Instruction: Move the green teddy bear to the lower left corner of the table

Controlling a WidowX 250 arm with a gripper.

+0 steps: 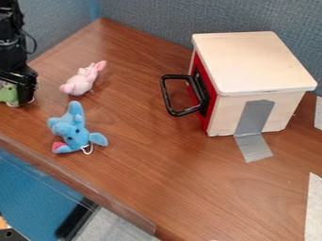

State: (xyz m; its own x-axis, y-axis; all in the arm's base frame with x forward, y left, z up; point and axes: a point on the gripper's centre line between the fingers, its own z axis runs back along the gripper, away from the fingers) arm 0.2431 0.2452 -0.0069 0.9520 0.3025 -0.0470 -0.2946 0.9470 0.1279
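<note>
I position the claw (pixel 22 89) at the green teddy bear (pixel 8 95), toward the table's (pixel 138 155) left side, left of the pink toy (pixel 82 83). Grip state: I cannot tell.

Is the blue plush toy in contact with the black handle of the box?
Apart. The camera view shows brown tabletop between the blue plush toy and the black handle.

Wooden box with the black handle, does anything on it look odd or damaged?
The gray tape running from the wooden box down onto the table looks makeshift, probably there to keep the box from sliding. I see no clear damage on the sides in view.
</note>
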